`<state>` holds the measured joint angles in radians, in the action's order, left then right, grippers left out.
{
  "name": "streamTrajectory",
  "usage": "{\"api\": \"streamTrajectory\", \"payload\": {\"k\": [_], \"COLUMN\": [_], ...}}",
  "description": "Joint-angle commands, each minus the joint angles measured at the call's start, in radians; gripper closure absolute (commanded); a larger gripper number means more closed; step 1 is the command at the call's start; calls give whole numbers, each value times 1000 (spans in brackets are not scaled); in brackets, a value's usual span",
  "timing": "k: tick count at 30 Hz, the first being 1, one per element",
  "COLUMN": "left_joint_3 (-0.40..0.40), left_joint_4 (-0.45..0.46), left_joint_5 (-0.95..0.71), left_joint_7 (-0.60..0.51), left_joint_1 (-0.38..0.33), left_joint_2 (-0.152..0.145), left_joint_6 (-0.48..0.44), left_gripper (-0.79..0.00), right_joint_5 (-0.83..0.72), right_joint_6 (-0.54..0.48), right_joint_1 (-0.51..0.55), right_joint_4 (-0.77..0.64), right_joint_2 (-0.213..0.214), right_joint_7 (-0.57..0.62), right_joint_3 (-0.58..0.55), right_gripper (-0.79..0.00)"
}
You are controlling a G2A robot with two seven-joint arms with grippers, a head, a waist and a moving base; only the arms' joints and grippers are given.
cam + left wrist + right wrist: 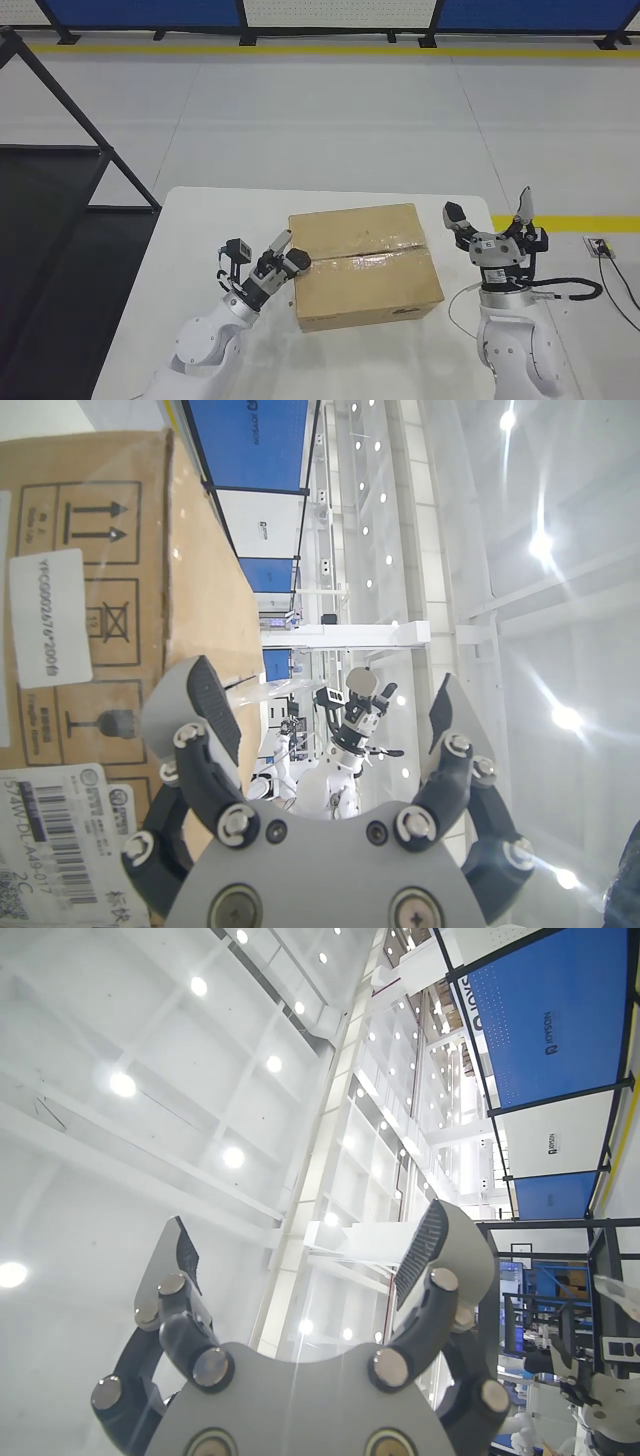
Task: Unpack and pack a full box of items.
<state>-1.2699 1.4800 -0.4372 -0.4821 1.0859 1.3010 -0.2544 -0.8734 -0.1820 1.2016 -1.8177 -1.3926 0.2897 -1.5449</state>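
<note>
A closed brown cardboard box with a taped top seam sits in the middle of the white table. My left gripper points upward right against the box's left side, open and holding nothing. The left wrist view has the box's labelled side wall beside one pad of the left gripper. My right gripper stands just off the box's right side, pointing upward, open and empty. The right gripper appears farther off beyond the box. In its own view the right gripper faces the ceiling.
A black metal frame stands off the table's left side. A black cable loops beside the right arm near the table's right edge. Bare tabletop lies in front of and behind the box.
</note>
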Motion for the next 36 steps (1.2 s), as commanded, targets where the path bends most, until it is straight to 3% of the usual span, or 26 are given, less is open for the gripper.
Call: {"api": "streamTrajectory", "payload": {"k": [1,10,17,27,28,29,30,36], "left_joint_3": [-7,-32,-49,-122,-133,-143,-153,-197], "left_joint_4": [15,56,73,140,150,160,169,209], "left_joint_5": [-3,-12,-19,-71,-77,-81,-83,-98], "left_joint_7": [8,14,6,8,9,10,11,17], "left_joint_1": [8,22,37,87,95,103,110,142], "left_joint_2": [0,-2,-5,-12,-13,-14,-16,-21], "left_joint_6": [-11,-14,-19,-52,-54,-56,-58,-67], "left_gripper": [-785,-785,-785,-785,-785,-785,-785,-785], "right_joint_5": [-2,42,82,41,41,49,72,237], "right_joint_6": [3,183,444,413,413,415,435,558], "right_joint_1": [2,30,86,99,99,101,99,-13], "right_joint_4": [-1,-55,-117,-126,-126,-126,-125,-69], "right_joint_2": [0,12,37,36,36,37,37,38], "right_joint_7": [0,106,243,231,231,226,217,94], "right_joint_3": [2,39,24,14,14,19,38,158], "right_gripper": [-785,-785,-785,-785,-388,-277,0,0]}}
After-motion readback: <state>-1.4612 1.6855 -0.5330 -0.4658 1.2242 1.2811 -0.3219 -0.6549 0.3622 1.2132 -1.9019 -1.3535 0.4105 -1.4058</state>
